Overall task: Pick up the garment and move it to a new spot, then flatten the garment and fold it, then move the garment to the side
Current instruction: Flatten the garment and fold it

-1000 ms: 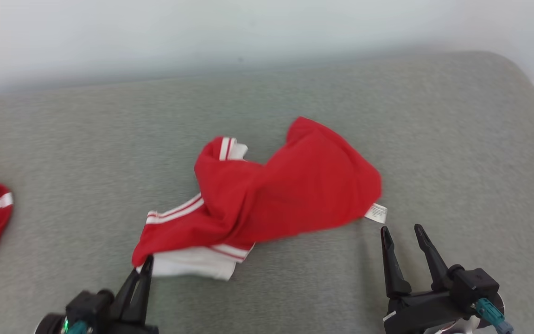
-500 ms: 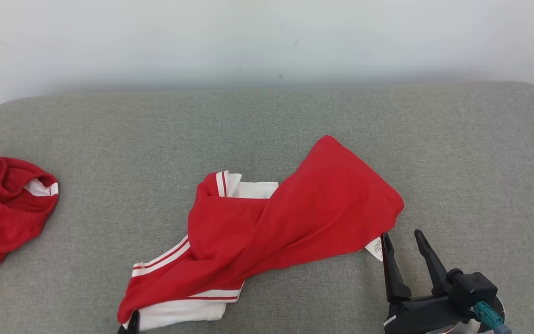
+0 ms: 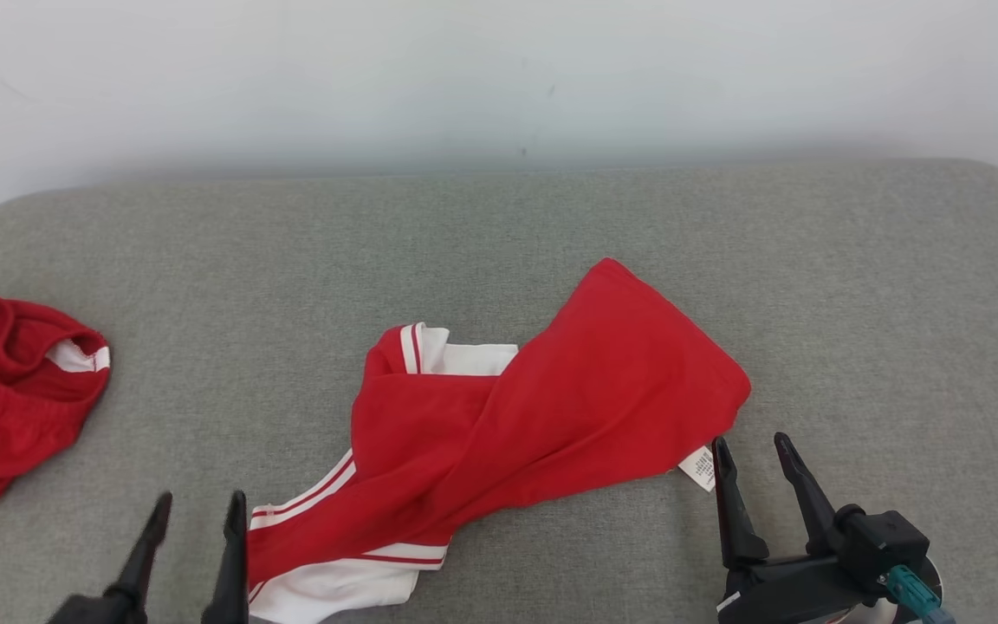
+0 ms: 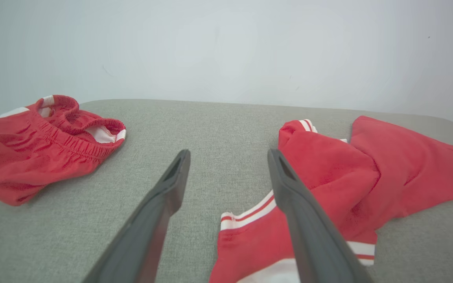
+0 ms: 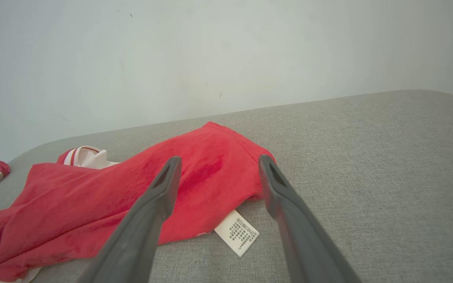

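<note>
A red garment [image 3: 516, 433] with white stripes and white trim lies crumpled in the middle of the grey cushioned surface [image 3: 499, 243]. A white care label [image 3: 699, 468] sticks out at its right corner. My left gripper [image 3: 196, 511] stands open at the garment's lower left corner, its right finger against the striped hem, nothing between the fingers. In the left wrist view the garment [image 4: 348, 177] lies right of the open left gripper [image 4: 228, 157]. My right gripper [image 3: 750, 446] is open just beside the label; the right wrist view shows the right gripper [image 5: 218, 165] over the label [image 5: 237, 232] and garment [image 5: 132, 196].
A second red garment [image 3: 9, 390] with an elastic waistband lies bunched at the far left of the surface, also in the left wrist view as red garment [image 4: 37, 145]. A pale wall [image 3: 499, 78] rises behind. The surface's rounded corners show at back left and back right.
My left gripper, shut on the garment's lower left corner before, has let go and now stands open beside it. The head camera has shifted. The right gripper stays open.
</note>
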Available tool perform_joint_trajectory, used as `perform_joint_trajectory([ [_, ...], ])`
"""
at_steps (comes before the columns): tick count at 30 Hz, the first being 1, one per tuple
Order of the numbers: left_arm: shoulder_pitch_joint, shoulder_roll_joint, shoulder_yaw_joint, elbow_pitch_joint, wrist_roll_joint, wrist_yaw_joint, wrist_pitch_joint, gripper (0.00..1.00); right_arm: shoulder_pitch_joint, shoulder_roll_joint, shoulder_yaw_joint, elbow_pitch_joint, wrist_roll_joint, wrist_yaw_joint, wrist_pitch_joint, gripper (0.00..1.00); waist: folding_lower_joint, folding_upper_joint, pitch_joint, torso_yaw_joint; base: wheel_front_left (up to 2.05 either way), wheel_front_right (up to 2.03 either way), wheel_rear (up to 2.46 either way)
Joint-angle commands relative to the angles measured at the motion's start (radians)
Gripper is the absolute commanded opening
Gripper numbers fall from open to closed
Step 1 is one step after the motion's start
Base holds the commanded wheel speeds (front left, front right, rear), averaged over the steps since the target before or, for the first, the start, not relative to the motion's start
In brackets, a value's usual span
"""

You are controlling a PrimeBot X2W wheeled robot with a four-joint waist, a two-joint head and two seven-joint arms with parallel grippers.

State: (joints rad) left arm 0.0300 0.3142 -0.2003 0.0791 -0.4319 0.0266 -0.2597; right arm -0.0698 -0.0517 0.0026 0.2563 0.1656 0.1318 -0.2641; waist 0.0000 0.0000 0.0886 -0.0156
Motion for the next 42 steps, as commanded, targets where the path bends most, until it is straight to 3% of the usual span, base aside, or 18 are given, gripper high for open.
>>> perform_joint_trajectory([
  [1, -0.034, 0.008, 0.007, -0.011, 0.01, 0.004, -0.006, 1.0, -0.002, 0.003, 0.005, 0.002, 0.003, -0.002, -0.001, 1.0, 0.0, 0.0, 0.002, -0.013, 0.0, 0.0, 0.0],
  [6, -0.153, 0.047, 0.018, -0.006, 0.019, -0.018, 0.023, 1.0, -0.015, 0.003, 0.013, 0.0, 0.009, -0.002, -0.001, 1.0, 0.0, 0.0, 0.017, -0.052, 0.0, 0.0, 0.0],
  [15, -0.391, 0.146, 0.015, 0.093, -0.013, -0.106, 0.15, 1.0, -0.05, 0.003, 0.024, -0.003, 0.044, -0.002, -0.001, 1.0, 0.0, 0.0, 0.071, -0.169, 0.0, 0.0, 0.0],
  [23, -0.506, 0.2, -0.049, 0.186, -0.07, -0.15, 0.284, 1.0, -0.055, 0.003, 0.031, -0.002, 0.067, -0.002, -0.001, 1.0, 0.0, 0.0, 0.112, -0.242, 0.0, 0.0, 0.0],
  [30, -0.567, 0.222, -0.136, 0.265, -0.119, -0.159, 0.377, 1.0, -0.072, 0.003, 0.039, -0.002, 0.079, -0.002, -0.001, 1.0, 0.0, 0.0, 0.138, -0.265, 0.0, 0.0, 0.0],
  [37, -0.599, 0.275, -0.284, 0.338, -0.199, -0.156, 0.493, 1.0, -0.083, 0.003, 0.044, 0.002, 0.083, -0.002, -0.001, 1.0, 0.0, 0.0, 0.148, -0.286, 0.0, 0.0, 0.0],
  [42, -0.611, 0.291, -0.342, 0.361, -0.261, -0.157, 0.514, 1.0, -0.08, 0.003, 0.04, 0.005, 0.085, -0.002, -0.001, 1.0, 0.0, 0.0, 0.149, -0.294, 0.0, 0.0, 0.0],
])
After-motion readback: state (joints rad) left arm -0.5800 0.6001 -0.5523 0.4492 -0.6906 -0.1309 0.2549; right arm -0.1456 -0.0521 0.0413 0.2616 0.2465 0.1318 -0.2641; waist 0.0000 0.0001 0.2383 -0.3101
